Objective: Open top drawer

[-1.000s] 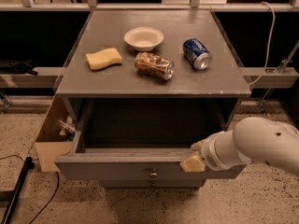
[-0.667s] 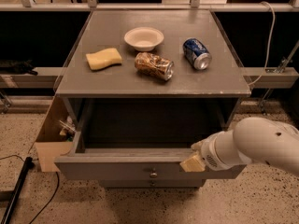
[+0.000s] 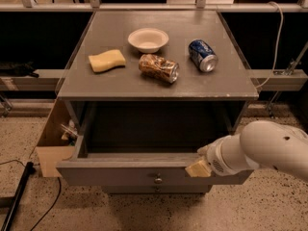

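The top drawer (image 3: 120, 173) is a wide grey drawer, pulled well out from under the grey cabinet top. Its deep box looks dark and empty. A small round metal knob (image 3: 158, 179) sits at the centre of its flat front. My gripper (image 3: 199, 166) is at the drawer's front rim, right of the knob, on the end of my white arm (image 3: 269, 150). Its yellowish fingertips rest against the top edge of the front.
On the cabinet top (image 3: 120, 83) lie a yellow sponge (image 3: 107, 60), a white bowl (image 3: 148, 39), a crumpled brown can (image 3: 159, 67) and a blue can (image 3: 202, 55) on its side. A cardboard box (image 3: 53, 143) stands left of the cabinet. A black cable (image 3: 19, 196) runs on the speckled floor.
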Controlling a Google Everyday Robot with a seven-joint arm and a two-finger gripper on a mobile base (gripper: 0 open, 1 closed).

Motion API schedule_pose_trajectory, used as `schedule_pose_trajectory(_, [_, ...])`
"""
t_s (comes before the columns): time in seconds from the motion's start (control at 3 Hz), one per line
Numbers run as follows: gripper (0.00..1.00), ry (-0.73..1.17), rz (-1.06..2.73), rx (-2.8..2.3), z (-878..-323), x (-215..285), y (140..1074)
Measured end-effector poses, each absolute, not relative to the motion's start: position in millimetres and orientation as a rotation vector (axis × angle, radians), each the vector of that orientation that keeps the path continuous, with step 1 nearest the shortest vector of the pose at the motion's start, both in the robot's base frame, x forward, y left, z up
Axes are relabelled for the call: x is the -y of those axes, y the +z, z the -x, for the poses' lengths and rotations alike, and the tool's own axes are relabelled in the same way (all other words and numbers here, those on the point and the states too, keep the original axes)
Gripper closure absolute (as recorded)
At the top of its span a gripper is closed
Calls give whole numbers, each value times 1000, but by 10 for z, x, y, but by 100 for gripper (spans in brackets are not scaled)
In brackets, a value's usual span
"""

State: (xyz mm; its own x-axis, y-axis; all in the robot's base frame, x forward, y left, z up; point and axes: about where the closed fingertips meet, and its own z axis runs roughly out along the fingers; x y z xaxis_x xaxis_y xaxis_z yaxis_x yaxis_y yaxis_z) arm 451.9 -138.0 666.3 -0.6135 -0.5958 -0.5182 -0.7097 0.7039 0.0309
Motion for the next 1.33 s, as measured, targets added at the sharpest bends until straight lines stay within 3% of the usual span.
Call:
schedule_pose_trajectory(0.33, [23, 320, 1002, -2434, -4519, 1380, 6663])
schedule_pose_trajectory(0.67, [46, 320, 1002, -2434, -4519, 1380, 6663])
schedule_pose_trajectory(1.0, [77, 347, 1006, -2429, -4383, 1375, 6597])
schedule_pose_trajectory(1.33, [99, 359, 1005, -2426, -4320, 1361, 6613])
